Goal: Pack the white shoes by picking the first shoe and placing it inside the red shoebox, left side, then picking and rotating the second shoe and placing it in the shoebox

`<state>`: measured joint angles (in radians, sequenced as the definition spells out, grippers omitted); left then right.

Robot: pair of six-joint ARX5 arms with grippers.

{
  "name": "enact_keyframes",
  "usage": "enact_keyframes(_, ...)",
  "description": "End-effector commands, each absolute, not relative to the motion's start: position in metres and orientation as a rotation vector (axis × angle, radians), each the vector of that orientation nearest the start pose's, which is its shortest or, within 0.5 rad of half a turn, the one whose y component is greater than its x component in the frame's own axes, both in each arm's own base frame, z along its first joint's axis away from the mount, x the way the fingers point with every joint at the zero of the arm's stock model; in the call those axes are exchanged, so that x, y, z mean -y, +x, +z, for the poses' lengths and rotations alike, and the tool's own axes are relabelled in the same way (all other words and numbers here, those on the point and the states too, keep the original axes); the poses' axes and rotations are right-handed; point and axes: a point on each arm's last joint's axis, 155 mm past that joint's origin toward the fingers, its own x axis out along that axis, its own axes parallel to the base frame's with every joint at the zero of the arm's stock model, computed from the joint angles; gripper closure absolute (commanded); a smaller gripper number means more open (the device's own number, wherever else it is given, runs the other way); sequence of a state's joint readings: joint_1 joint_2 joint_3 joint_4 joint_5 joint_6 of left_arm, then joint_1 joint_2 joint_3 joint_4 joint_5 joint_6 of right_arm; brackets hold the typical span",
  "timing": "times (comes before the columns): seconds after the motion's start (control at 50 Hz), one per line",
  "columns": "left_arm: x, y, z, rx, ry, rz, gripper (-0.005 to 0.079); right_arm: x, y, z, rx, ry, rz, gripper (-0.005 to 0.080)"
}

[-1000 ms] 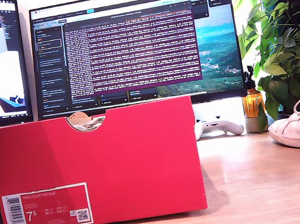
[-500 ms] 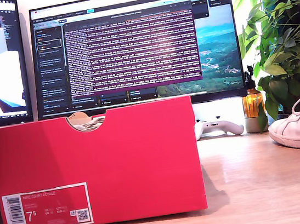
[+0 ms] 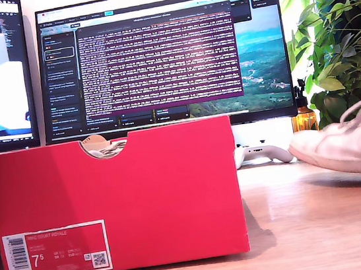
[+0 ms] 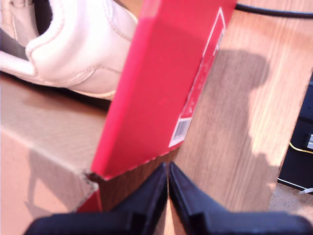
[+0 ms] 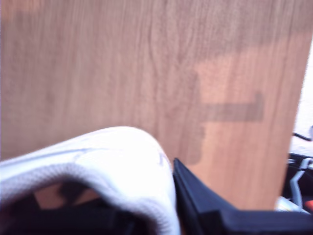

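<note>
My second gripper's [image 5: 168, 215] fingers [image 5: 205, 205] clench the collar of the second white shoe [image 3: 352, 146], now lifted and tilted off the tabletop [image 3: 312, 224], shifted toward the red shoebox [image 3: 116, 203] since a second ago. My first gripper [image 4: 167, 196] hangs pinched empty at the box's corner; the first shoe [image 4: 73, 49] lies inside. Light, stiff leather: the heel rim seems the surest hold.

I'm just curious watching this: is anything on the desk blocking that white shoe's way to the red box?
Nothing visible does. The second white shoe, held by my second gripper, has only bare wooden desk between it and the red shoebox; the game controller sits further back.
</note>
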<state>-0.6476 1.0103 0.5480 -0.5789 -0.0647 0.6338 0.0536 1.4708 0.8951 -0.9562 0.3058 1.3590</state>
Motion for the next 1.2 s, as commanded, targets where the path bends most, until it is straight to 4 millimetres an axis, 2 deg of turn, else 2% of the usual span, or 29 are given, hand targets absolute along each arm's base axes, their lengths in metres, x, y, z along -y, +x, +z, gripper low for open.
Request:
enact_keyframes(0.0, 0.146, 0.210, 0.056, -0.801, 0.924, -0.843, 0.0761, 0.047, 0.256, 0.057, -1.062, 0.770, -1.088, 0.0761)
enact_keyframes(0.18, 0.146, 0.210, 0.056, -0.800, 0.923, -0.843, 0.0761, 0.053, 0.283, 0.095, -1.086, 0.551, -0.906, 0.0761)
enact_keyframes(0.28, 0.146, 0.210, 0.056, -0.800, 0.923, -0.843, 0.0762, 0.051, 0.306, 0.121, -1.071, 0.447, -0.777, 0.0761)
enact_keyframes(0.3, 0.146, 0.210, 0.056, -0.800, 0.923, -0.843, 0.0762, 0.050, 0.309, 0.126, -1.060, 0.452, -0.771, 0.0762)
enact_keyframes(0.32, 0.146, 0.210, 0.056, -0.800, 0.923, -0.843, 0.0762, 0.049, 0.313, 0.132, -1.085, 0.355, -0.695, 0.0761)
enact_keyframes(0.4, 0.146, 0.210, 0.056, -0.800, 0.923, -0.843, 0.0761, 0.043, 0.328, 0.151, -1.087, 0.242, -0.557, 0.0762)
enact_keyframes(0.5, 0.146, 0.210, 0.056, -0.800, 0.923, -0.843, 0.0761, 0.030, 0.346, 0.176, -1.060, 0.174, -0.402, 0.0762)
enact_keyframes(0.74, 0.146, 0.210, 0.056, -0.800, 0.923, -0.843, 0.0762, -0.032, 0.395, 0.234, -0.875, 0.055, 0.081, 0.0762)
enact_keyframes(0.88, 0.146, 0.210, 0.056, -0.801, 0.924, -0.843, 0.0762, -0.073, 0.412, 0.262, -0.724, -0.020, 0.332, 0.0762)
enact_keyframes(1.18, 0.146, 0.210, 0.056, -0.800, 0.923, -0.843, 0.0762, -0.146, 0.430, 0.314, -0.411, -0.228, 0.586, 0.0762)
